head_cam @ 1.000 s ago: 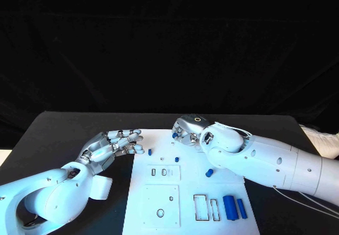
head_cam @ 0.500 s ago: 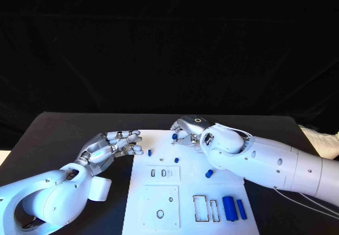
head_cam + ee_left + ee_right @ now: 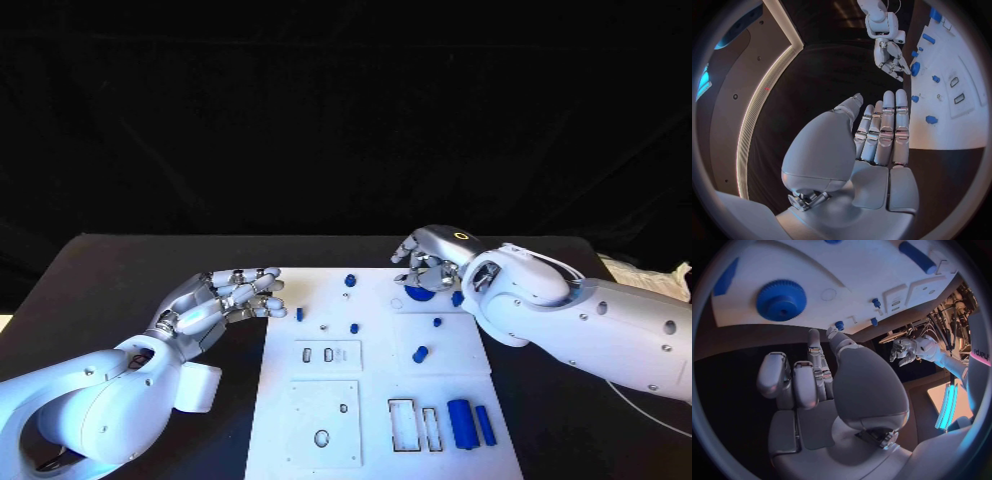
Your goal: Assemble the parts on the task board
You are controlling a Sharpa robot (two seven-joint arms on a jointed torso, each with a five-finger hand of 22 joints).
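Hovering empty-fingered, the right hand (image 3: 428, 268) half hides a blue gear (image 3: 781, 300) the wrist view bares.

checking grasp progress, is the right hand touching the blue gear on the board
Apart. The right wrist view shows bare white task board between the right hand and the blue gear; its fingers are curled, holding nothing.

White arms w/ screws, silver left hand (image 3: 228, 298), right hand (image 3: 428, 265)

A black tabletop (image 3: 130, 270) stands before a black backdrop (image 3: 346, 110); something white lies at its right edge (image 3: 656, 278).
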